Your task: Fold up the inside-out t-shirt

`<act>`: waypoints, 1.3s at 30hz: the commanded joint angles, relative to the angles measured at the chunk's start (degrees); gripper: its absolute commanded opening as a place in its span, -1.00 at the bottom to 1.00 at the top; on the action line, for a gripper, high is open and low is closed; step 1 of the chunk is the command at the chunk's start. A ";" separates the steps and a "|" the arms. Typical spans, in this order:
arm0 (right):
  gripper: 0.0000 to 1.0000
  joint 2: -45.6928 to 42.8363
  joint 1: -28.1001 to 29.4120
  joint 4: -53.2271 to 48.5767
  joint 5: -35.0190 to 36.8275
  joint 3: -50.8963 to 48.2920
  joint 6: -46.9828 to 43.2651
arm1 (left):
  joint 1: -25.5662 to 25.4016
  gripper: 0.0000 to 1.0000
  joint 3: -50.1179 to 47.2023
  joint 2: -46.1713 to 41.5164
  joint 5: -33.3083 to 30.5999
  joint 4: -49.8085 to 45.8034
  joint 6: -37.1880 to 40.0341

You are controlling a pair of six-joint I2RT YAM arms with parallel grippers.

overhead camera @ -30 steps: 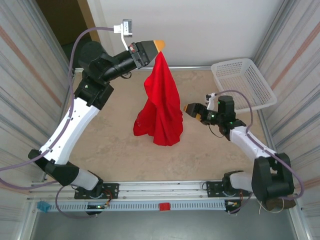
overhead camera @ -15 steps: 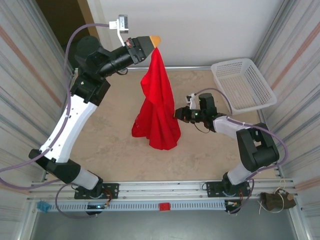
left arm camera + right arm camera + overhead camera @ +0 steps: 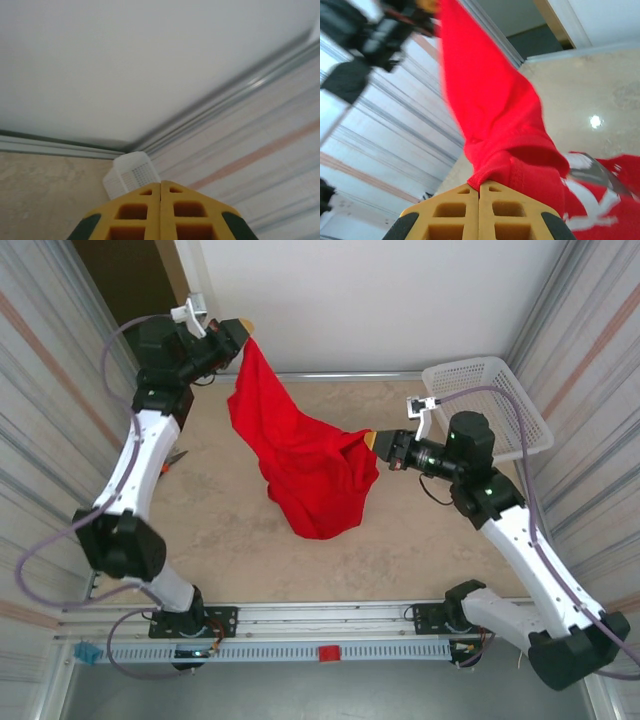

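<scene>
Between left gripper (image 3: 246, 331) and right gripper (image 3: 372, 443), one t-shirt (image 3: 300, 460); one basket (image 3: 492, 370)

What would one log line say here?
left gripper: shut on t-shirt | right gripper: shut on t-shirt | t-shirt bottom: on table

- Basket (image 3: 462, 366): white plastic mesh, rectangular, open side up; located at the far right corner of the table, close to the right side panel; also seen in the left wrist view (image 3: 131, 177), near the foot of the back wall.
- Table (image 3: 220, 530): beige, stone-patterned top.
- Back wall (image 3: 400, 300): plain white.
- Side panels (image 3: 45, 400): ribbed, pale, with a reddish stripe; one on each side.
- Aluminium rail (image 3: 330, 618): along the near edge; small red block (image 3: 328, 653) in front of it at mid-length; small blue block (image 3: 88, 652) at the left end.
</scene>
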 commanded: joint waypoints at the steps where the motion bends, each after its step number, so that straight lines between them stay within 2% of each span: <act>1: -1.00 0.92 2.64 -3.83 7.13 0.88 2.71 | 1.68 -0.31 5.23 7.65 4.88 0.39 1.72; 3: -1.00 1.69 5.90 -3.27 11.66 1.96 3.43 | 2.65 -0.01 6.61 9.89 6.31 -1.89 3.79; 7: -1.00 4.63 9.55 -3.22 20.02 5.13 3.68 | 2.90 0.13 -1.87 3.24 5.37 -5.34 11.31; 11: -1.00 8.74 9.57 -1.80 26.74 8.17 4.92 | 1.72 0.19 -21.41 -12.17 -0.09 -5.00 15.87; 13: -1.00 11.11 9.56 -1.35 29.03 10.21 5.56 | -2.47 0.21 -29.71 -20.09 -6.26 -8.00 20.01; 16: -1.00 14.59 9.72 0.12 31.40 13.14 7.00 | -14.35 0.24 -39.66 -30.37 -19.37 -11.25 25.65; 19: -1.00 17.05 10.47 1.81 33.67 15.54 7.77 | -26.94 0.25 -47.52 -35.10 -31.49 -9.02 25.29; 23: -1.00 18.95 12.56 2.21 37.34 19.34 7.55 | -42.19 0.26 -51.65 -31.10 -45.16 -1.76 26.44; 26: -1.00 20.07 13.93 1.30 38.61 21.95 7.01 | -49.37 0.26 -48.40 -23.06 -51.20 1.70 30.72; 31: -1.00 20.60 16.05 0.22 40.66 24.28 6.18 | -54.96 0.28 -40.29 -9.39 -58.93 3.49 33.36; 36: -1.00 19.53 17.86 -0.56 42.70 25.22 5.27 | -55.36 0.30 -29.89 1.11 -68.49 -1.38 32.16; 37: -1.00 19.08 18.05 -0.55 43.18 25.35 4.91 | -55.02 0.24 -27.64 2.63 -69.53 -2.96 32.12; 38: -1.00 18.67 18.15 -0.98 43.54 25.67 4.59 | -54.25 -0.04 -26.00 3.55 -69.01 -4.78 32.31; 39: -1.00 18.33 18.14 -1.47 44.01 25.98 4.18 | -53.34 -0.45 -25.47 3.48 -67.29 -5.28 32.91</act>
